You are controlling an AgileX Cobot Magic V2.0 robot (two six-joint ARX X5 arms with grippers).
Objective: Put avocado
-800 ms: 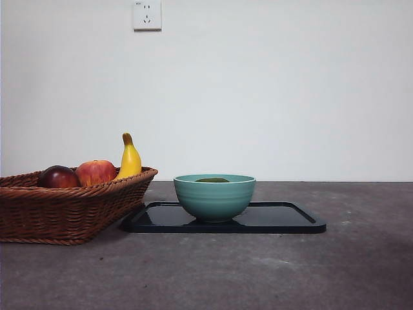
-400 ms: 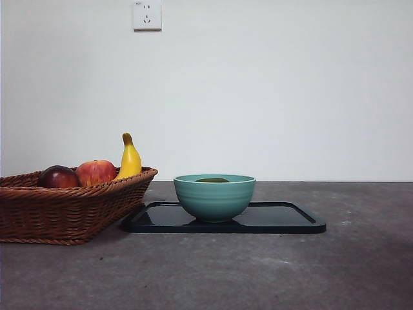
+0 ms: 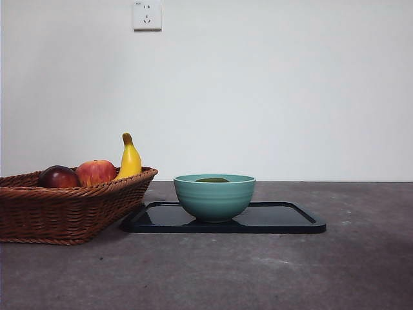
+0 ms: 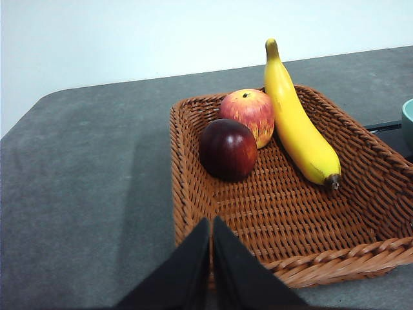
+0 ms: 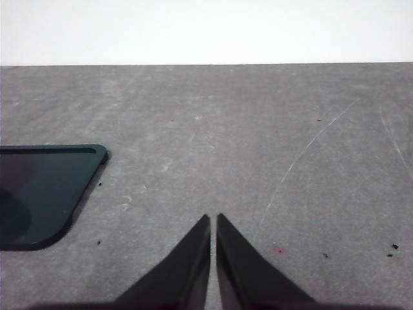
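The avocado (image 3: 212, 180) lies inside the teal bowl (image 3: 214, 197); only its dark green top shows above the rim in the front view. The bowl stands on a black tray (image 3: 284, 218). My left gripper (image 4: 211, 227) is shut and empty, above the near edge of the wicker basket (image 4: 271, 213). My right gripper (image 5: 213, 223) is shut and empty, above bare table to the right of the tray's corner (image 5: 45, 194). Neither gripper shows in the front view.
The wicker basket (image 3: 64, 206) stands left of the tray and holds a dark red-purple fruit (image 4: 228, 148), a red-yellow apple (image 4: 248, 113) and a banana (image 4: 297, 126). A wall socket (image 3: 147, 15) is on the wall behind.
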